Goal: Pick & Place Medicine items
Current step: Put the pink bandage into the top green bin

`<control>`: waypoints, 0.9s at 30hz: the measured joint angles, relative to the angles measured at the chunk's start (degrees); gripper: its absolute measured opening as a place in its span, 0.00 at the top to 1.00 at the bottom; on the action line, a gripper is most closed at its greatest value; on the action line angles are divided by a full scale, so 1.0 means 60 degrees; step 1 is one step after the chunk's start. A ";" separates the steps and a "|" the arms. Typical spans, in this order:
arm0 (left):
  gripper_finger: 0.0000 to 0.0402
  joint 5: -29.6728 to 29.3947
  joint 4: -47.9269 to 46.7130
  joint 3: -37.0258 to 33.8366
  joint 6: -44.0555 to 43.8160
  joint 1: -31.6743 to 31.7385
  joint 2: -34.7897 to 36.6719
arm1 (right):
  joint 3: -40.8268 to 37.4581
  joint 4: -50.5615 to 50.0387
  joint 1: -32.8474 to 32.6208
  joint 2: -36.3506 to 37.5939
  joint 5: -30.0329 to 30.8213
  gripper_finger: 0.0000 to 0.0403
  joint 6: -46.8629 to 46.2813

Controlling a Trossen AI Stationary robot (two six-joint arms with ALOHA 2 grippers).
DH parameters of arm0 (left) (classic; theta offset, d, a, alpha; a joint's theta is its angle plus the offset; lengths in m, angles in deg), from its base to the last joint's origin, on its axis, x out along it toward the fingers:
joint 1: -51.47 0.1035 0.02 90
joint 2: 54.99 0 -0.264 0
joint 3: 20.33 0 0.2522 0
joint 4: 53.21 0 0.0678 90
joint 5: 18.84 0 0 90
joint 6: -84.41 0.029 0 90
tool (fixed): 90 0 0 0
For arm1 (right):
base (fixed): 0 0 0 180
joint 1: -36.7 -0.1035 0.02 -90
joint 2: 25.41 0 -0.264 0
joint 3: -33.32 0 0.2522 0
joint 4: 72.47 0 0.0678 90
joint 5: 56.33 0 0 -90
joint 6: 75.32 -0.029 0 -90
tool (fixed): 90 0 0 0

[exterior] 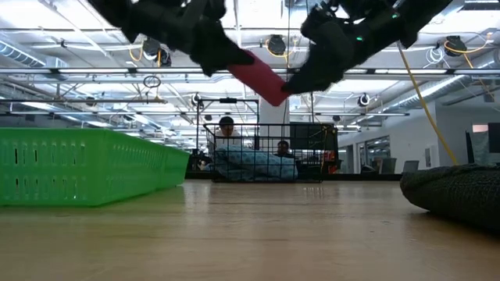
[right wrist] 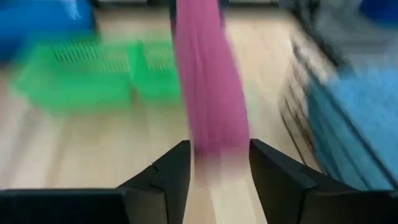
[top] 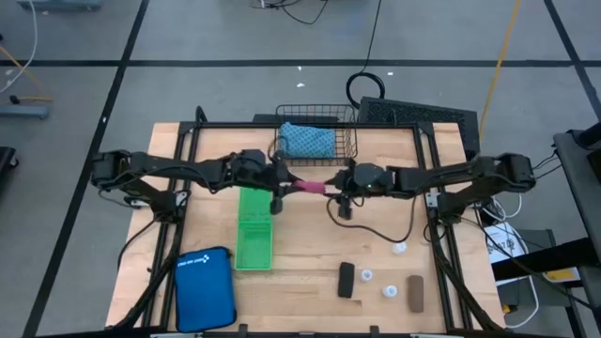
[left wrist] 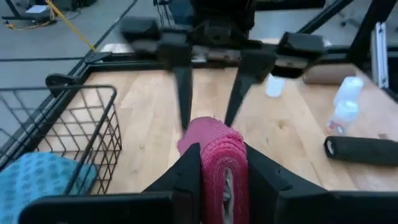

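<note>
left jaw seemingly grips pink piece (top: 310, 187) above wooden table (top: 310, 253)

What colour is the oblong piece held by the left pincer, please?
Pink; the oblong piece shows best in the left wrist view.

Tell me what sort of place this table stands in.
Probably a robotics lab in a large open industrial hall: exposed ceiling trusses, seated people beyond the wire basket, cables across the taped floor.
</note>
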 joint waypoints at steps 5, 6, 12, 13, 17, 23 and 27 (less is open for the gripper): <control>0.80 0.0716 0.3413 -0.1791 -0.0629 0.0461 0.0664 | -0.0414 -0.0773 0.0007 0.0711 0.0673 0.58 -0.0625; 0.80 0.0765 0.4167 -0.2121 -0.0768 0.0534 0.0769 | -0.0568 -0.0447 0.0011 0.0775 0.0800 0.58 -0.0677; 0.80 0.1079 0.6787 -0.3117 -0.1455 0.0490 0.0826 | -0.1761 0.3989 0.0042 0.0541 0.0709 0.58 -0.0222; 0.80 0.1077 0.6863 -0.3117 -0.1480 0.0443 0.0786 | -0.1935 0.4889 0.0063 0.0439 0.0496 0.58 -0.0068; 0.80 0.1065 0.6814 -0.3017 -0.1332 0.0208 0.0680 | -0.2165 0.7443 0.0066 -0.0470 -0.0293 0.53 0.0107; 0.80 0.1082 0.6770 -0.2942 -0.1251 0.0114 0.0615 | -0.1999 0.9685 0.0068 -0.1719 -0.0288 0.42 0.0351; 0.80 0.1183 0.6813 -0.2928 -0.1250 0.0109 0.0626 | -0.1983 1.0450 0.0069 -0.1940 -0.0816 0.39 0.0405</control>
